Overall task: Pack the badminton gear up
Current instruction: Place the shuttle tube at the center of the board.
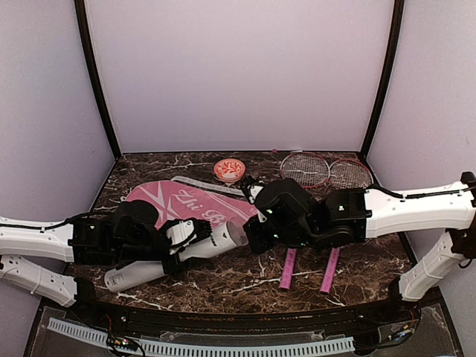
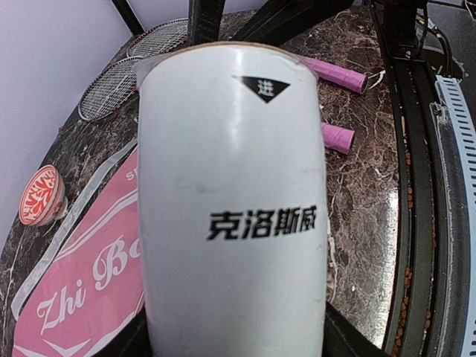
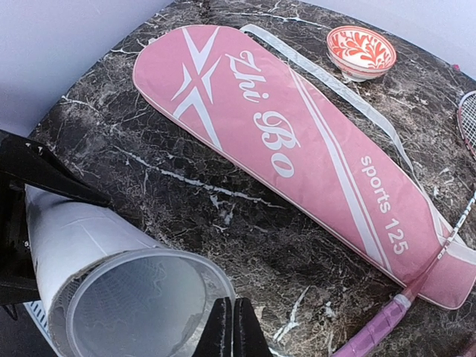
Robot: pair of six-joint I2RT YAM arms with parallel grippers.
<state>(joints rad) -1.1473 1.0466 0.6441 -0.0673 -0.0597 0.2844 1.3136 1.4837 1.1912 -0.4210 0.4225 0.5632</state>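
Note:
My left gripper holds the long white tube, which lies slanted over the near left of the table. In the left wrist view the tube fills the middle, with dark fingers on both sides. A translucent cap covers its right end. My right gripper is shut, with the cap's rim pinched between its tips. The pink "Zhi Bo" cover lies flat behind the tube. Two red-framed rackets lie at the back right, their pink handles pointing to the near edge.
A small red-and-white patterned bowl stands at the back centre, beside the cover's white strap. Dark frame posts and lilac walls close in the table on three sides. A black rail runs along the near edge.

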